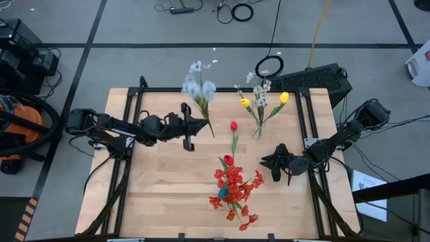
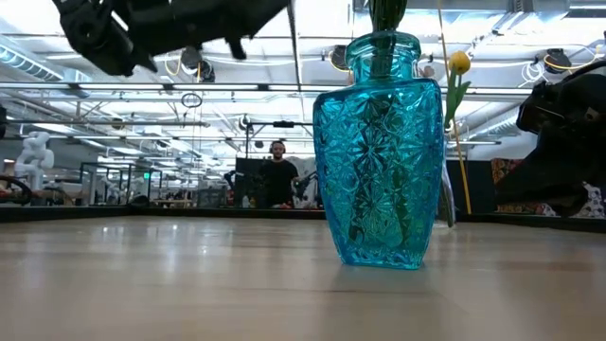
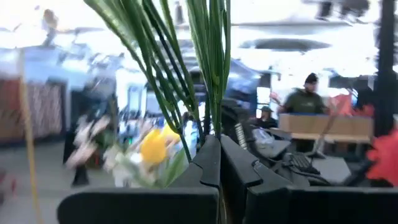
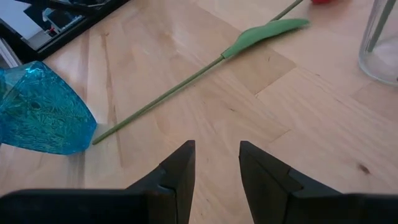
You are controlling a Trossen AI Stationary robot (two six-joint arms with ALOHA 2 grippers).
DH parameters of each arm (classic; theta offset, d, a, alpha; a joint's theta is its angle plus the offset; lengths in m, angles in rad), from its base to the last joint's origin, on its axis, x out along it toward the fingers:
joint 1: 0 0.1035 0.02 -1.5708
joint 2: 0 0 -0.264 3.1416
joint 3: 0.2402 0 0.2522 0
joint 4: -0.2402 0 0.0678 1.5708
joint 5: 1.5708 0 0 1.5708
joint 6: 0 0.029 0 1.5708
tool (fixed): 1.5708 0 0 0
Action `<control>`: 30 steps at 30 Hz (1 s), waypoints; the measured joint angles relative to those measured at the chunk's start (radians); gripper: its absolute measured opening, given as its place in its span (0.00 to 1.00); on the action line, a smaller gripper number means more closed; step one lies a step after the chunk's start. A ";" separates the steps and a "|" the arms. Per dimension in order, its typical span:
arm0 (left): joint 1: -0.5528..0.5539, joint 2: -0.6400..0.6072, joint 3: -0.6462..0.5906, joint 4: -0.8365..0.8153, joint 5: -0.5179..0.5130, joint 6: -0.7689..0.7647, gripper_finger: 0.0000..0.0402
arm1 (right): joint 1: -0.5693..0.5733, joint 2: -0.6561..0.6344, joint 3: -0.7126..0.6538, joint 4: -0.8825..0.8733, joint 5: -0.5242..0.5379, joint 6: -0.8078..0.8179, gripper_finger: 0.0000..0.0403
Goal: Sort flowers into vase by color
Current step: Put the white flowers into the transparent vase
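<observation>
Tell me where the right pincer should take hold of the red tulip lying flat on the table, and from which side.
Probably the bare stem of the red tulip, between its leaf and its cut end by the blue vase. It lies flat with bare wood on both sides, so come straight down, fingers straddling the stem. The open right pincer already hovers close by.

Red tulip (image 1: pixel 234 126) lies flat on the wood (stem toward, perhaps touching, the red sprays (image 1: pixel 235 191)).

No text, label, brand or number can be read anywhere in these views. The white sheet (image 1: pixel 369 185) on the floor at the table's right shows dark marks, but they are too small to make out.
</observation>
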 joint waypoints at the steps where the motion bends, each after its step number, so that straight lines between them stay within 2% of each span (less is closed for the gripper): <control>1: -0.007 0.007 0.013 -0.003 0.016 0.043 0.00 | 0.000 0.000 0.000 0.000 0.001 -0.002 0.29; 7: -0.036 0.144 0.164 0.009 0.080 0.172 0.00 | 0.000 0.000 0.000 0.001 0.030 -0.005 0.29; 13: -0.037 0.351 0.396 0.002 0.177 0.174 0.00 | -0.002 0.000 0.000 0.004 0.027 -0.005 0.29; 16: -0.036 0.444 0.518 -0.006 0.173 0.174 0.00 | -0.002 0.000 0.000 0.006 0.025 -0.005 0.29; 23: -0.033 0.623 0.796 -0.195 0.132 0.208 0.00 | -0.002 0.000 0.000 0.005 0.023 -0.005 0.29; 26: -0.032 0.676 0.869 -0.204 0.131 0.269 0.00 | -0.002 0.000 0.000 0.005 0.023 -0.005 0.29; 30: -0.020 0.704 0.901 -0.207 0.131 0.336 0.00 | -0.002 0.000 0.000 0.001 0.022 -0.005 0.29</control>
